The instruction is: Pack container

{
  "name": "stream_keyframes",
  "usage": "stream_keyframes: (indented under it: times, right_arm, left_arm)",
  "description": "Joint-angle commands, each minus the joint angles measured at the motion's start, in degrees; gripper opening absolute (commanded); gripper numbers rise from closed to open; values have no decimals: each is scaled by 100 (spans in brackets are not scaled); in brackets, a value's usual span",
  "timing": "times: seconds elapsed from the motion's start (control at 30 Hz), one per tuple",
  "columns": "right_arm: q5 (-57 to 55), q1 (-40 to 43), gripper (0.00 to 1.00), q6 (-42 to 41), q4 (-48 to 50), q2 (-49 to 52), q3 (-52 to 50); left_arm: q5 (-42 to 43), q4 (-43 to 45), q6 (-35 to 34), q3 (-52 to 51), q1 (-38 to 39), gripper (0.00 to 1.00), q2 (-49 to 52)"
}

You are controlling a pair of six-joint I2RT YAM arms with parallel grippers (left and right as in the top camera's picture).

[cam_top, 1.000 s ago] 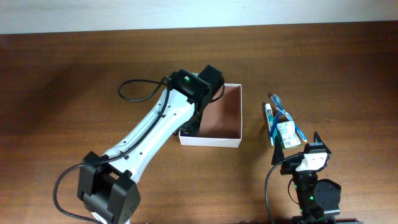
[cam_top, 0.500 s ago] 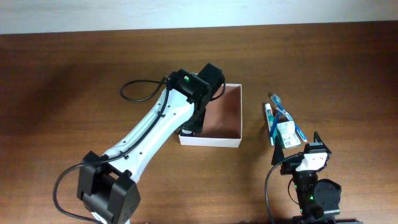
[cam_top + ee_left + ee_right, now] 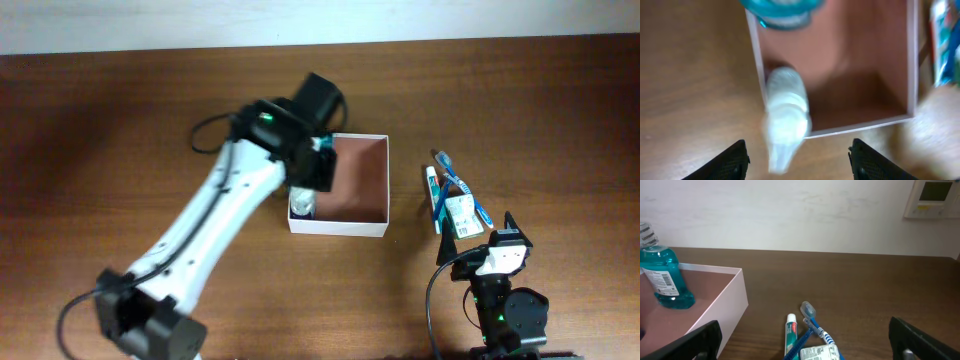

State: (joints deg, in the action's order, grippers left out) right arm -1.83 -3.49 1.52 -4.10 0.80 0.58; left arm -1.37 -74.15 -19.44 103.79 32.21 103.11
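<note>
**Q:** Where is the box, and what does it hold?

**A:** The box (image 3: 360,190) sits near the middle of the bench (image 3: 120,120). A teal bottle (image 3: 662,275) stands by its far-left corner and a white bottle (image 3: 302,207) by its near-left corner.

**Q:** And the claws?

**A:** The left claw (image 3: 799,147) hangs over the box's left wall, spread wide and gripping nothing. The white bottle shows blurred between its fingers and touches neither. The right claw (image 3: 804,325), by the near edge, is likewise wide and empty.

**Q:** Which relation governs the coming move?

**A:** Probably that of the unpacked items. The toothpaste (image 3: 791,332), toothbrush (image 3: 808,311) and a packet (image 3: 460,213) lie just right of the box, toward the right edge. They are directly ahead of the right claw, while the box lies between them and the left claw. Tube and brush run roughly from near edge to far edge, slightly fanned. The right arm is judged nearer. Its claw would close across those axes, then carry leftward over the box's right wall.
</note>
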Motion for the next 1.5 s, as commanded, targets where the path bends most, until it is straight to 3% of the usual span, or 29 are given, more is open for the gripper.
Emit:
stream_keyframes:
  times: [0.0,0.2,0.33,0.43,1.13,1.2,1.47]
  right_arm:
    - [-9,-26,98,-24,-46,-55,-26]
    - [-9,-26,98,-24,-46,-55,-26]
    - [-9,-26,98,-24,-46,-55,-26]
    - [-9,-26,98,-24,-46,-55,-26]
    - [20,-26,98,-98,-44,-55,-26]
    - [387,-26,98,-496,-39,-55,-26]
    - [1805,-26,98,-3335,87,-37,-26]
  left_arm:
    - [151,24,92,330,-535,66,-509]
    - [-656,118,59,348,-1532,74,-737]
    - [-592,111,-63,330,-2245,75,-728]
    - [-595,105,-63,323,-2522,99,-728]
    - [-597,105,-63,323,-2712,99,-728]
    - [-597,105,-63,323,-2712,100,-728]
    - [-597,105,-63,323,-2712,100,-728]
